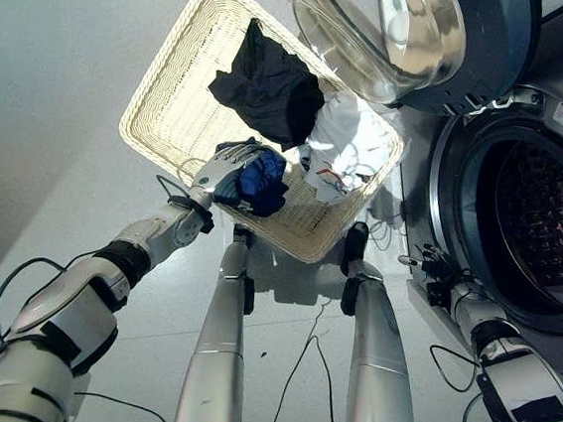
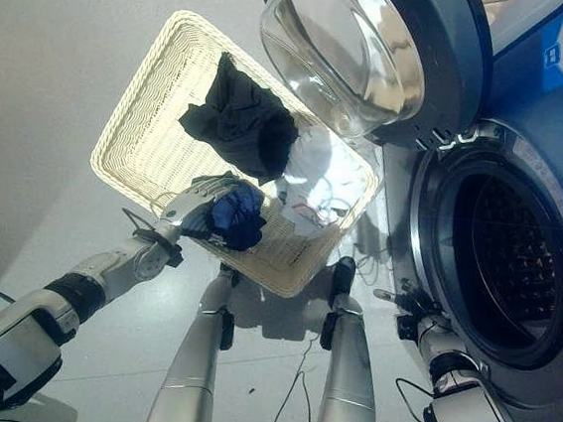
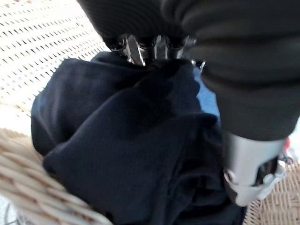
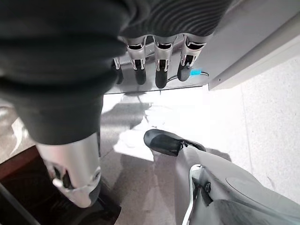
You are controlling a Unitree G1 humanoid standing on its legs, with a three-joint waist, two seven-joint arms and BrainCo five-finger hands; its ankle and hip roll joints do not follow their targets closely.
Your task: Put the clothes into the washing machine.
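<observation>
Three garments sit in the cream wicker basket (image 1: 176, 111) on the floor: a black one (image 1: 269, 85) draped over the far rim area, a white one (image 1: 353, 138) next to it toward the washing machine (image 1: 521, 214), and a dark blue garment (image 1: 262, 184) at the near edge. Left hand (image 1: 227, 171) is in the basket, right on the dark blue garment, fingers (image 3: 140, 47) spread open over the fabric and thumb on the other side, so it's not pinching that cloth. In the left wrist view the blue cloth bulges up right under the palm, touching the wicker rim. Black and white garments lie just beyond the hand, not touched.

Washing machine stands on the robot's right, just beside the basket, its round glass door (image 1: 379, 31) swung open over the basket's far corner; drum opening (image 1: 544, 231) is dark. Right hand (image 1: 433, 275) hangs low by the machine's front, near the lower edge of the opening, holding nothing; its fingers (image 4: 161, 65) are spread open.
</observation>
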